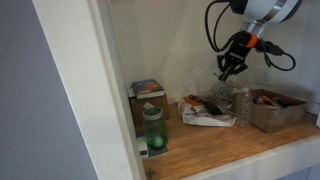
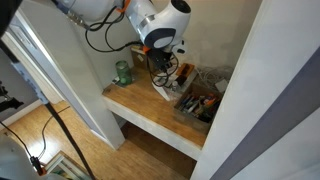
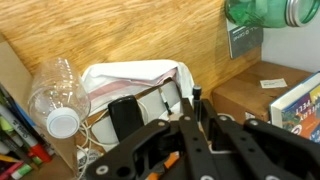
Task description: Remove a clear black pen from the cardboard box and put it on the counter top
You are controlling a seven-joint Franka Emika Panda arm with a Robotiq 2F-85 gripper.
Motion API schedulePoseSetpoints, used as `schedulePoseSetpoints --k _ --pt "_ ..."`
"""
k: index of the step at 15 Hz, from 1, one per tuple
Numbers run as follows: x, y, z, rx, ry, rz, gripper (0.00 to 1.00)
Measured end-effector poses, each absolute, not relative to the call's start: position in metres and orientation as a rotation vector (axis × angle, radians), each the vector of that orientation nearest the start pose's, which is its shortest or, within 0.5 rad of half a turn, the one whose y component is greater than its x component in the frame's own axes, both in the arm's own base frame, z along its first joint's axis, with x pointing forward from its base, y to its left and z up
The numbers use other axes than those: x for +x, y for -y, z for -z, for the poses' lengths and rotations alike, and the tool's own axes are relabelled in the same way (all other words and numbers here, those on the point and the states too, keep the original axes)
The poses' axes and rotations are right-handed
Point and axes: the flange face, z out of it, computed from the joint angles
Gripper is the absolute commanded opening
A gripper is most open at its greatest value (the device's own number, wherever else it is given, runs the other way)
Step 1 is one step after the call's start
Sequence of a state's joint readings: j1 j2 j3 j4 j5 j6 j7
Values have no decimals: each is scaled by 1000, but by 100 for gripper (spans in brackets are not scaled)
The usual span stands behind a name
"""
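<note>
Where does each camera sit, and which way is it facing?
Exterior view: slightly above the counter top, behind a white door frame, looking along it; tool and wrist show.
Exterior view: high up, looking down on the cardboard box; arm and tool show.
Wrist view: looks down at a clear bottle; tool fills the bottom.
All three share the green jar.

Place type: storage nook in a home or small office; which of the two cannot be told.
Work surface: honey-brown wooden counter [image 1: 235,143] [image 2: 135,103] with visible grain, built into a narrow recess.
Surround: plain white walls [image 1: 180,45], with a white door frame [image 1: 112,90] at the left of the frame.
Floor: wood boards [image 2: 55,125], lower left of the frame.
Everyday clutter: green jar [image 1: 153,130], clear plastic bottle [image 3: 55,92], crumpled white bag [image 1: 205,115].
Stationery: cardboard box [image 1: 268,120] at the right of the frame, and coloured markers [image 3: 15,130] at the lower left of the wrist view.
</note>
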State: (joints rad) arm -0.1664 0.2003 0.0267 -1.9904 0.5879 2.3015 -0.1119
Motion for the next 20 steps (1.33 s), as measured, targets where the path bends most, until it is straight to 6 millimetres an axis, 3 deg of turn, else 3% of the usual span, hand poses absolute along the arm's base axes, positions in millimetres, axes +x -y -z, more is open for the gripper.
schedulePoseSetpoints --k 1,2,6,13,17,18,20 --pt "601 74 -377 -2634 -536 225 13" --pt "601 74 -377 -2634 -535 225 3" --pt "601 70 -373 -2645 -491 215 3" --pt "591 8 -343 -2676 4 74 3" --pt "575 -1 -313 -2739 264 -23 3" --pt "571 -2 -306 -2746 308 -42 13" --pt "565 -3 -296 -2746 366 -56 13"
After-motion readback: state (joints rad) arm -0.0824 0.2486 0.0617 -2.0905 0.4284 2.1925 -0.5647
